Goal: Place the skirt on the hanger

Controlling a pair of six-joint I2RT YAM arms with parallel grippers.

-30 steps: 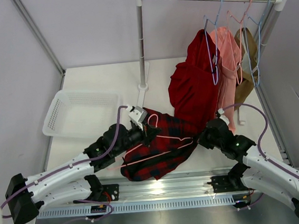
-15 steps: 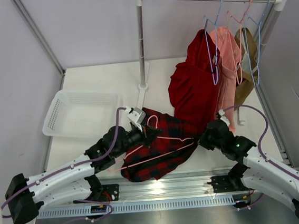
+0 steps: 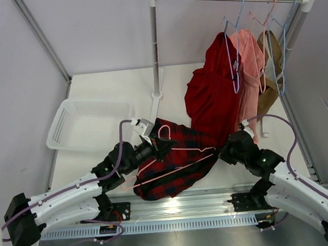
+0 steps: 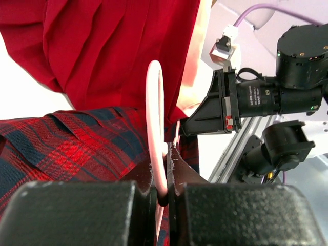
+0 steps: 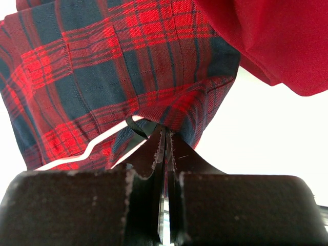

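The red-and-black plaid skirt [image 3: 176,156] lies on the table between both arms. The pale-pink wire hanger [image 3: 180,167] is held up above it, hook toward the left arm. My left gripper [image 3: 156,147] is shut on the hanger's neck just below the hook [image 4: 155,113], with the skirt [image 4: 66,148] beneath. My right gripper [image 3: 222,150] is shut on a black loop [image 5: 136,127] at the skirt's right edge [image 5: 113,61]. A stretch of the hanger wire [image 5: 87,148] runs beside that loop. The right gripper's fingers [image 4: 205,115] also show in the left wrist view.
A plain red garment [image 3: 211,95] hangs from the rack [image 3: 155,48] and drapes onto the skirt's far edge. A salmon-pink garment [image 3: 250,62] and blue hangers [image 3: 278,42] hang beside it. A white basket [image 3: 88,124] stands at the left. A metal rail [image 3: 178,206] runs along the near edge.
My left gripper has turned slightly with the hanger, and the hook end moved with it. The right gripper has shifted a little while staying on the skirt's edge.
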